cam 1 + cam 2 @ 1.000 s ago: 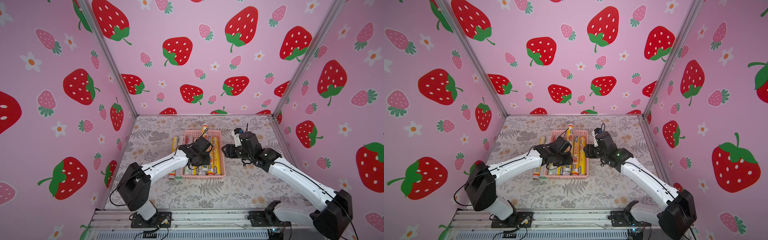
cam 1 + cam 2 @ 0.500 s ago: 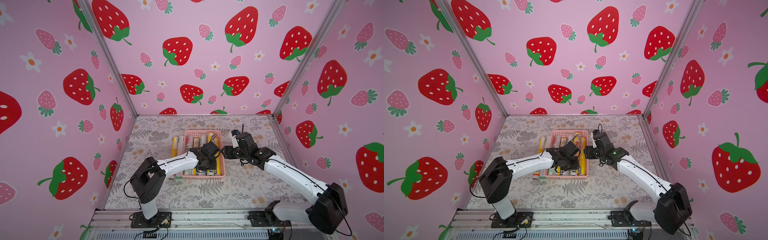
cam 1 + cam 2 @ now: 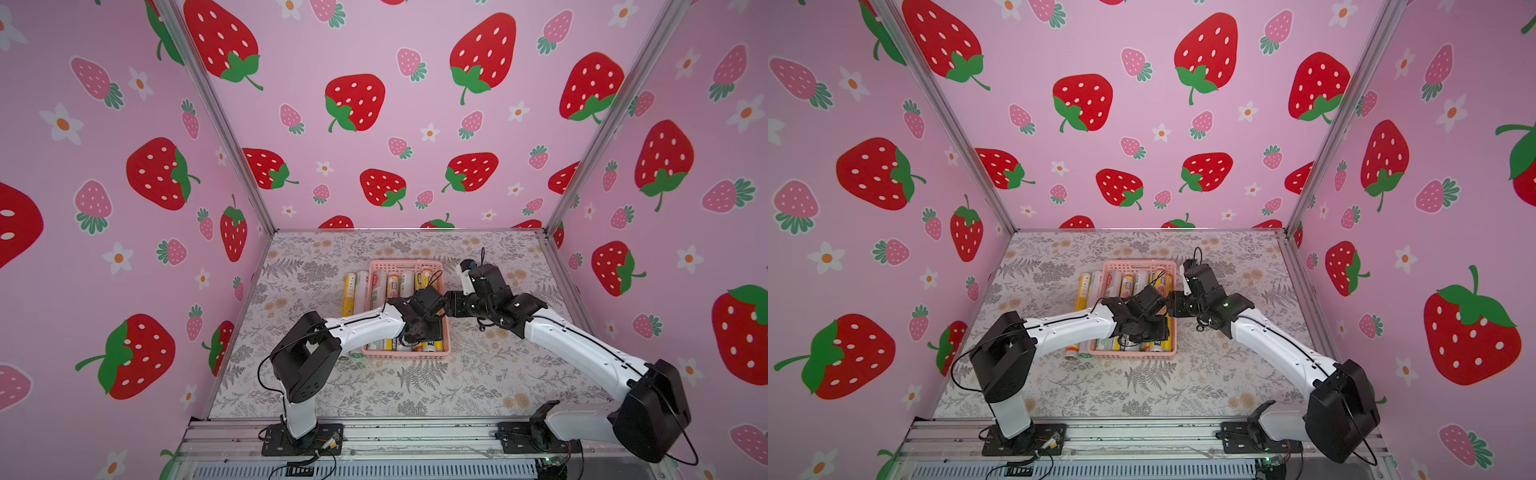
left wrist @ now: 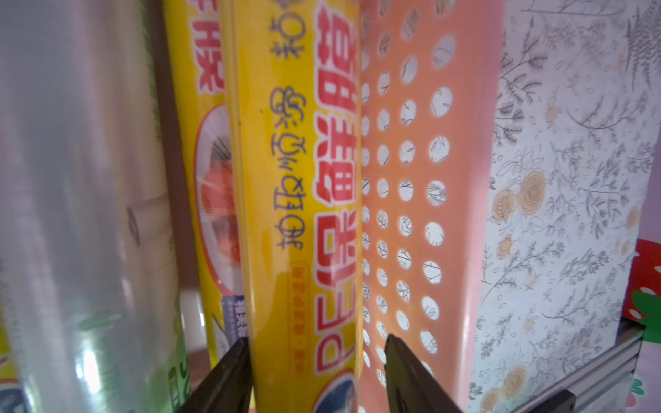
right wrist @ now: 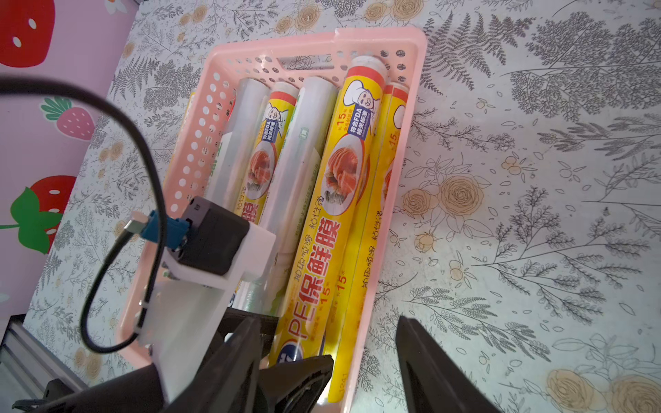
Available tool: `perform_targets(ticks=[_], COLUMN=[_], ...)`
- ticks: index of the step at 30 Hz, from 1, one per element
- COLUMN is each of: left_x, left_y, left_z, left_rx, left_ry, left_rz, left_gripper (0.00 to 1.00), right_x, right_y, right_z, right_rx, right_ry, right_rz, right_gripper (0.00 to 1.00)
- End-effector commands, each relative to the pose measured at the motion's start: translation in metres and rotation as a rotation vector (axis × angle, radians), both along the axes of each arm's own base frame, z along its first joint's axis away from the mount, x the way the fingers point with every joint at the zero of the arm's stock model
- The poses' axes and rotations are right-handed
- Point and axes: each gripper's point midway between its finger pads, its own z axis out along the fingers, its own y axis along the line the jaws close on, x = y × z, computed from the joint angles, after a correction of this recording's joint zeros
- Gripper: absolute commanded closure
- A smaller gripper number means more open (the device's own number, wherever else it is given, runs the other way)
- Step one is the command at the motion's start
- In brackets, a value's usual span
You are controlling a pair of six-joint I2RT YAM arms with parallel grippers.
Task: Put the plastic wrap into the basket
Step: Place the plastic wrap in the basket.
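Plastic wrap (image 5: 314, 229) labelled "PE保鲜膜": six rolls in the basket (image 5: 379, 41), two on the desk (image 3: 498, 374) at its nine o'clock. Left hand (image 4: 315, 339) spread astride a yellow roll (image 4: 304, 178); right hand (image 5: 326, 320) spread, empty.

- Walls (image 3: 374, 50): three pink panels printed with big red strawberries, smaller pink ones and white flowers.
- Posts (image 3: 219, 120): slim silver metal, one up each back corner.
- Bench (image 3: 415, 386): pale cloth with grey ferns and tan roses, meeting the walls on three sides.
- Rail (image 3: 415, 436): silver aluminium along the near edge.
- Light: bright and even, with soft shadows.
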Motion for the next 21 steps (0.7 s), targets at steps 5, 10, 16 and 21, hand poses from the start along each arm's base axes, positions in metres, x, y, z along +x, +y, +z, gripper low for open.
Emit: perform_targets(ticks=[5,10,16,21], left_x=[-0.003,-0.003,0.003,0.011], left_y=[0.007,0.053,0.128,0.195], left_z=[0.048,0.095,0.12,0.108], left_rx=[0.015,0.194,0.327,0.311], left_ry=[-0.093,-0.185,-0.271,-0.231], left_rz=[-0.052,-0.081,0.048,0.212], left_gripper=[0.33,0.31,0.27,0.26], right_x=[-0.001,0.003,0.008,0.011], right_y=[-0.002,-0.004,0.003,0.019], right_z=[0.02,0.044,0.056,0.05], right_rx=[0.043,0.011,0.011,0.059], right_ry=[-0.045,-0.084,-0.1,-0.107], right_rz=[-0.01,0.003,0.034,0.087], right_gripper=[0.35,0.35,0.33,0.35])
